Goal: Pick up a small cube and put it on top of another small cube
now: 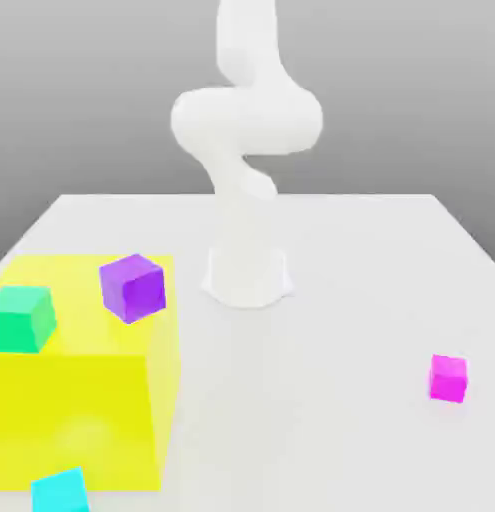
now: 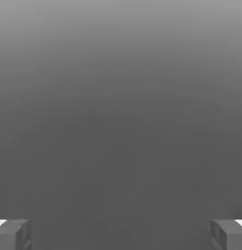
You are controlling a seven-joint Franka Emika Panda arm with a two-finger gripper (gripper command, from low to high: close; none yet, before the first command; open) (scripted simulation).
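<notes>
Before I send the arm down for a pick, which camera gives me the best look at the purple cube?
The exterior view: there the purple cube stands on the yellow block, its top and two sides visible. The hand view has no purple in it, just grey background between the open pincer's fingers.

End effector [image 2: 121, 235] open, 2 fingers [image 2: 22, 235] wide apart.
</notes>
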